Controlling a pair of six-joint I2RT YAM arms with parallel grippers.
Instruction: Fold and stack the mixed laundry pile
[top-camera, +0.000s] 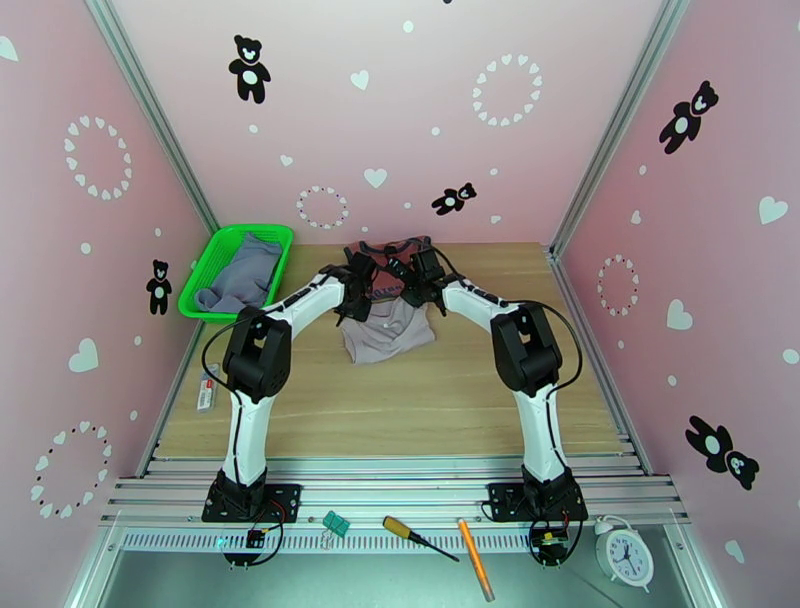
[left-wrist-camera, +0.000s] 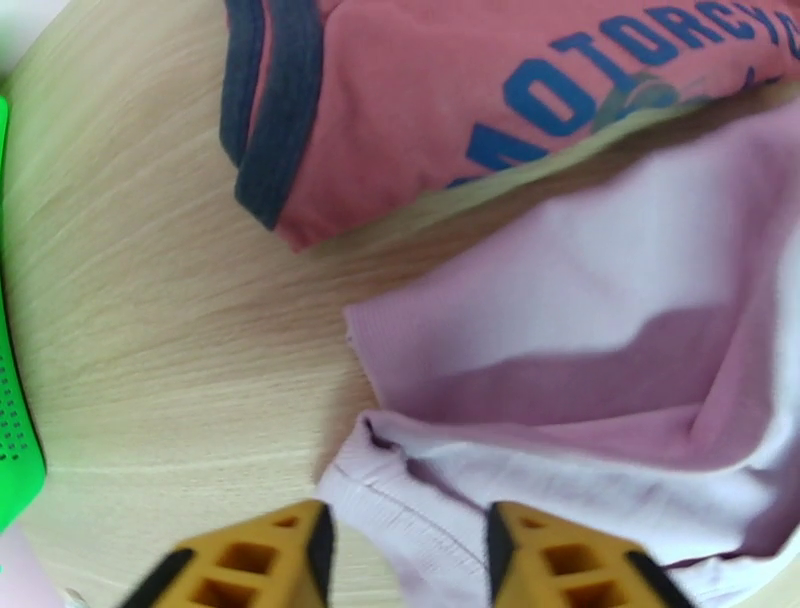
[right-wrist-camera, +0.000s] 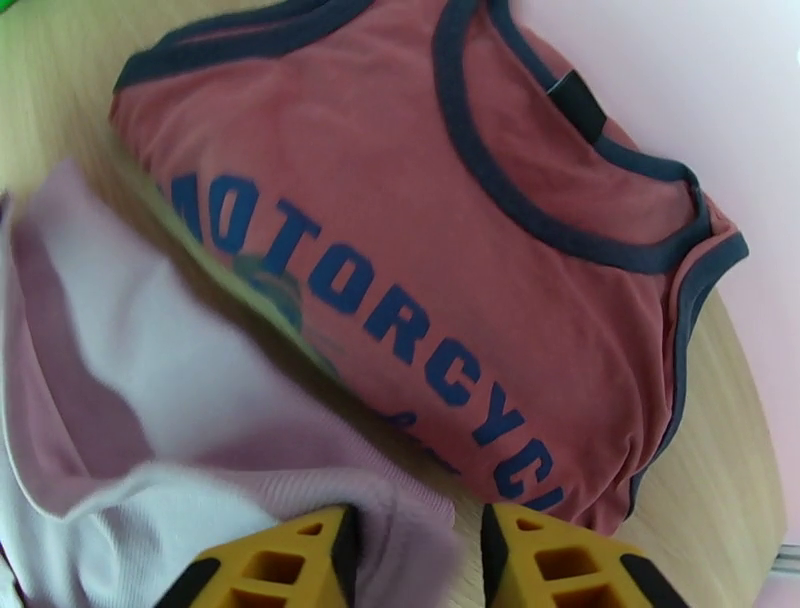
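Yellow fingers (left-wrist-camera: 270, 565) of the left gripper (left-wrist-camera: 408, 545) stand moderately apart just above the table. The stitched hem of the pale grey-lilac cotton shirt (left-wrist-camera: 600, 300) lies between them. Nothing is clamped, so the jaws read as parted and straddling the edge. At far left, the bright green plastic mesh basket (top-camera: 252, 229) holds the crumpled blue-grey cloth piece (top-camera: 245, 272), which is judged to be waiting its turn away from the work area. On the light wooden table (top-camera: 400, 410) the shirt lies at centre, partly folded, with a raised fold casting a shadow across it. Its long axis runs roughly left to right, slightly skewed. Both arms reach to its far edge, one toward each end, a placement that suits lifting that edge evenly and carrying it over for the next fold. Just beyond lies the rust-red jersey top (right-wrist-camera: 420, 200) with dark navy trim, already folded flat and set near the back wall, probably as the base of the stack. Its neckline points toward that wall. The blue lettering runs along its near folded edge, and its long axis follows the lettering across the table. The shirt meets this edge on the right and leaves bare wood on the left. The right gripper (right-wrist-camera: 415, 550) also has its jaws apart, with shirt fabric resting against one finger, not pinched.
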